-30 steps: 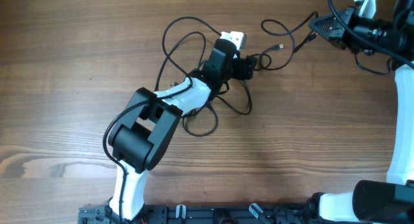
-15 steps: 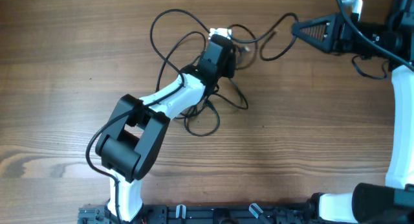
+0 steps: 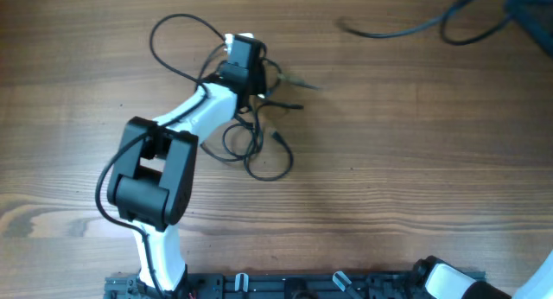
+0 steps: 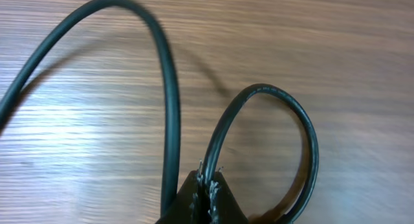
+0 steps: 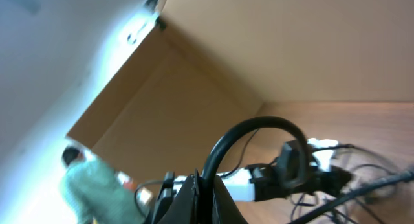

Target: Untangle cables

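My left gripper (image 4: 208,185) clenched on cable loop (image 4: 262,89); rest of cables (image 3: 278,174) heaped just behind my wrist. My right gripper (image 5: 194,198) clamped on second cord (image 5: 259,122), well apart. Draw apart slowly, right gripper high over table (image 3: 389,204); ease off if clump tightens.

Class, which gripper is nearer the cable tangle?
Left. The left gripper sits at the top of the cable tangle; the right gripper is off toward the top-right corner.
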Motion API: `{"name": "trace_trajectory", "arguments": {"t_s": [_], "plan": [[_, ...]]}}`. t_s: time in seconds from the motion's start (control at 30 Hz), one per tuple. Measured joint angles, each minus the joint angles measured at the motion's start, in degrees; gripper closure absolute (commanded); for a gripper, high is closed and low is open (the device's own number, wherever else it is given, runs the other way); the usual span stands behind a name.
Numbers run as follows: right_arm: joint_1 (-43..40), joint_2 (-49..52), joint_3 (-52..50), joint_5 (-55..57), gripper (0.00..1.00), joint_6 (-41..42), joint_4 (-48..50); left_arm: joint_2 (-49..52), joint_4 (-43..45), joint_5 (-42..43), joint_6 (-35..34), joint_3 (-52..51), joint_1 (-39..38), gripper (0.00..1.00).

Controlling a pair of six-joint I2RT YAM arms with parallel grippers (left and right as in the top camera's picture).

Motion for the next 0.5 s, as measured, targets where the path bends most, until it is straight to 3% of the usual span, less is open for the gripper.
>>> {"name": "trace_trajectory", "arguments": {"t_s": [0.1, 0.2, 0.3, 0.4, 0.5], "plan": [[-5.79, -0.09, 0.02, 0.00, 0.96, 2.97, 2.86, 0.00, -1.14, -0.24, 0.00, -1.25, 3.02, 0.96], [-5.73, 0.20, 0.13, 0.02, 0.95, -0.15, -3.26, 0.00, -1.51, -0.33, 0.00, -1.29, 2.51, 0.96], [-4.81, 2.40, 0.74, 5.27, 0.96, -7.69, -15.72, 0.00, -3.65, 3.02, 0.00, -1.29, 0.98, 0.96], [-1.03, 5.57, 0.46, 25.24, 0.96, -18.91, -31.98, 0.00, -6.43, 7.85, 0.02, -1.36, -1.81, 0.96], [7.26, 8.96, 0.39, 47.25, 0.96, -23.04, -32.41, 0.00, -8.15, 9.79, 0.00, -1.40, -5.03, 0.96]]}}
